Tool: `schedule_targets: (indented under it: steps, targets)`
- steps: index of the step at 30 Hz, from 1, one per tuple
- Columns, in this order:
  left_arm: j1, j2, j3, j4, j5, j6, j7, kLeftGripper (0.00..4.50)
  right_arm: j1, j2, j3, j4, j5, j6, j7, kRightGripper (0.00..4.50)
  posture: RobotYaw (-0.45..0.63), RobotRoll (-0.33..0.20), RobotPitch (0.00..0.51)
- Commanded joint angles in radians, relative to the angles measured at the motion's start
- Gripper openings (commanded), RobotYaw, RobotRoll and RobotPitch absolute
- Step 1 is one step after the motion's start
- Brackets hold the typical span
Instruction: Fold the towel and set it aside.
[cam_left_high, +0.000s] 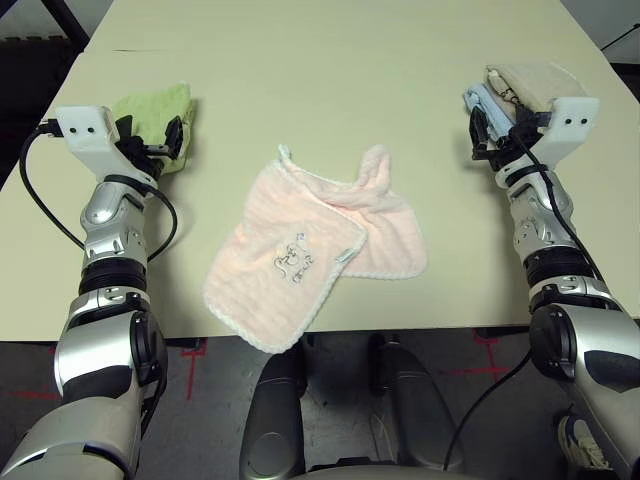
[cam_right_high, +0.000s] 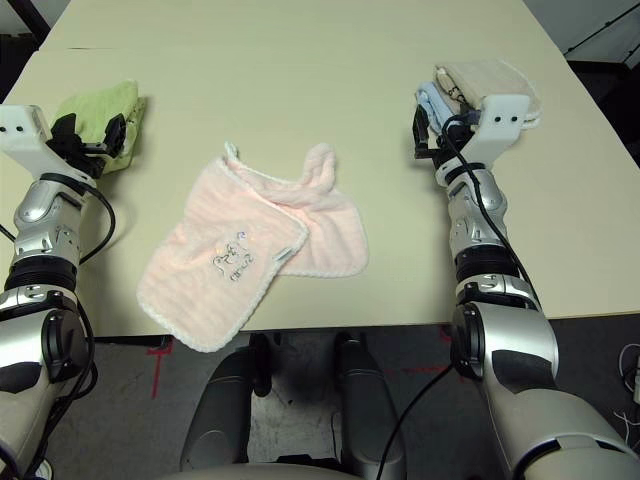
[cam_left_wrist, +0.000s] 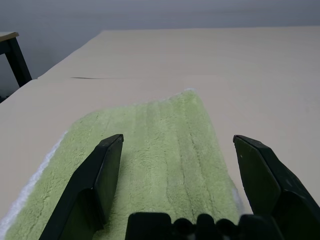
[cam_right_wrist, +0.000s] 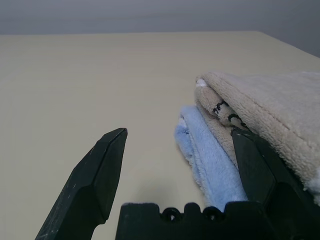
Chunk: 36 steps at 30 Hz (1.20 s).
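Note:
The pale pink towel lies crumpled and partly doubled over at the middle of the table's near edge, its dark embroidered motif facing up and one corner hanging past the edge. My left gripper hovers open at the left, over a folded lime-green towel, holding nothing. Off to the right my right gripper is open too, beside a stack of folded light-blue and beige towels. Both grippers are well away from the pink towel.
The cream table stretches far back with bare room behind the pink towel. The green towel sits near the left edge, the blue and beige stack near the right edge. Dark floor lies past the near edge.

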Motion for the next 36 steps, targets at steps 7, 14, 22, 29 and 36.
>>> schedule_targets:
  steps: [7,14,22,29,36]
  targets:
    - [-0.006,0.018,-0.007,0.018,0.01,-0.007,-0.015,4.45,0.027,0.014,-0.005,-0.01,0.005,-0.012,-0.009,4.5,-0.05,0.0,0.24]
    - [0.009,0.041,0.004,0.018,0.006,-0.012,-0.02,4.45,0.023,0.033,0.002,-0.005,0.004,-0.01,-0.005,4.5,-0.02,0.0,0.236]
    - [0.011,0.096,0.036,0.038,-0.023,0.013,-0.065,4.45,0.007,0.081,0.021,0.008,-0.004,-0.002,-0.002,4.5,0.02,0.0,0.237]
    - [-0.021,0.115,0.016,0.043,-0.044,0.1,-0.226,4.45,-0.013,0.078,0.02,0.026,-0.002,0.003,0.01,4.5,0.02,0.0,0.229]
    - [-0.088,0.167,-0.072,0.002,-0.06,0.306,-0.626,4.45,-0.021,0.027,0.015,0.063,0.009,0.027,0.102,4.5,0.0,0.0,0.228]
